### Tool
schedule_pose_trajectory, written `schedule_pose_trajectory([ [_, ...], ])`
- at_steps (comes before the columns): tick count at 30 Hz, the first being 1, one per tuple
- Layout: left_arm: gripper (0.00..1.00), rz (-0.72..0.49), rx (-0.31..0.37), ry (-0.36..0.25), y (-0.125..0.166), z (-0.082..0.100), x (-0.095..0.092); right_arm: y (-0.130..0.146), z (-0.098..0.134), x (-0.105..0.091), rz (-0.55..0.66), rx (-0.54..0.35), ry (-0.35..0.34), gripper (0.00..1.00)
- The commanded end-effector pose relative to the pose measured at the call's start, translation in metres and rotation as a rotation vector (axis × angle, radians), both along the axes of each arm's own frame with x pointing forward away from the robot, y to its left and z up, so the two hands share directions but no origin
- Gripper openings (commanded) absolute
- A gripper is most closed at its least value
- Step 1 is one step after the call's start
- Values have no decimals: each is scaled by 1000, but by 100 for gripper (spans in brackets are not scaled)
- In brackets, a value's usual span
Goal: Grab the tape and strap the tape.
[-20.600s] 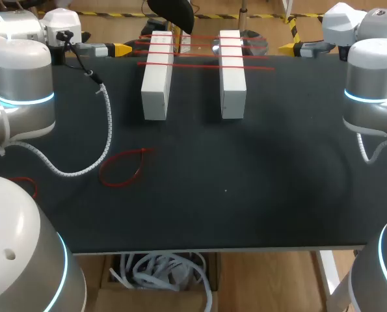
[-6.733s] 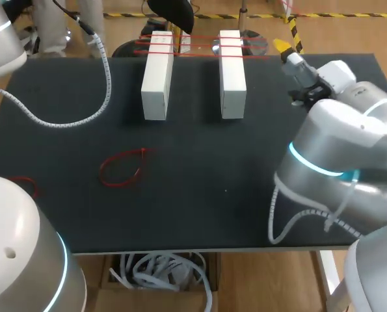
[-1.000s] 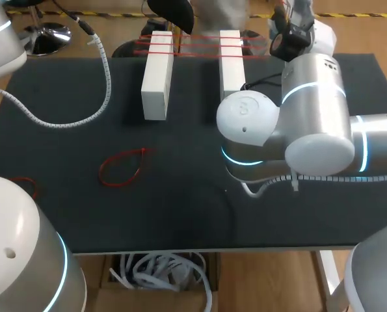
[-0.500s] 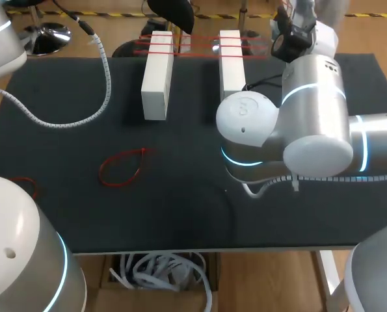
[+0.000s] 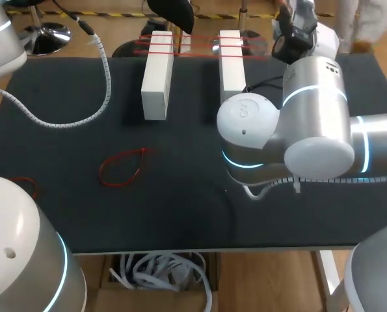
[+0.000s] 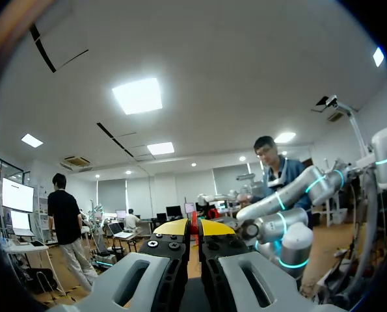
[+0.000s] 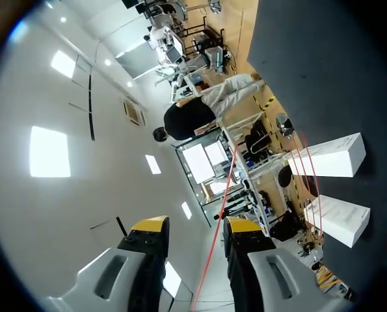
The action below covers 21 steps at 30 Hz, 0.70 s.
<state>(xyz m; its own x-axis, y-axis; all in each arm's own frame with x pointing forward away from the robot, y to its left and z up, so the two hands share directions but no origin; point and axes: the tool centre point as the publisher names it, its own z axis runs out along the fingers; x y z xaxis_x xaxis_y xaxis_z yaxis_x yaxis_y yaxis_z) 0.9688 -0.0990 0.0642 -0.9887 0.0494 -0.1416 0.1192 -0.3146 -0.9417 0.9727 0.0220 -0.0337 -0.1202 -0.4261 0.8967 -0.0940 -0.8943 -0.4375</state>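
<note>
Tool 1, right gripper (image 7: 197, 226): yellow-tipped fingers (image 7: 245, 227) set well apart, clamping nothing. One thin red tape strand (image 7: 218, 214) threaded through the gap, running lengthwise along the fingers rather than across them, close to one finger and clear of the other. Not a grip yet.

Ahead of that gripper and off to one side: two white rectangular blocks (image 7: 330, 156), parallel, on the black matte tabletop (image 5: 180, 208). Further red tape strands (image 5: 193, 47) stretched over the blocks' far ends, crossing both at right angles to their long axis.

Tool 2, left gripper (image 6: 194, 227): tips drawn almost together, with a red tape sliver (image 6: 194, 229) pinched between them. Judged a hold; which piece of tape cannot be told. No table or block ahead of it in its own view, and outside the head view.

Key relation: strand already inside the right gripper's gap, right arm at the blocks, left arm well away.

Judgement: next move calls for closing the right fingers on the strand. Off-centre and lengthwise lie could let it slide out.

Separate red tape loop (image 5: 121, 168) flat on the tabletop, well apart from both grippers, toward the left arm's side.
</note>
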Motion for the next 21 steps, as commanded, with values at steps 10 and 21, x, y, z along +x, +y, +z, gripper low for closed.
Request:
schedule_pose_trajectory([
  [10, 0, -3, 1, -1, 1, 0, 0, 0, 3, -4, 6, 6, 10, 31],
  [21, 0, -3, 1, -1, 1, 0, 0, 0, 3, -5, 6, 11, 12, 0],
])
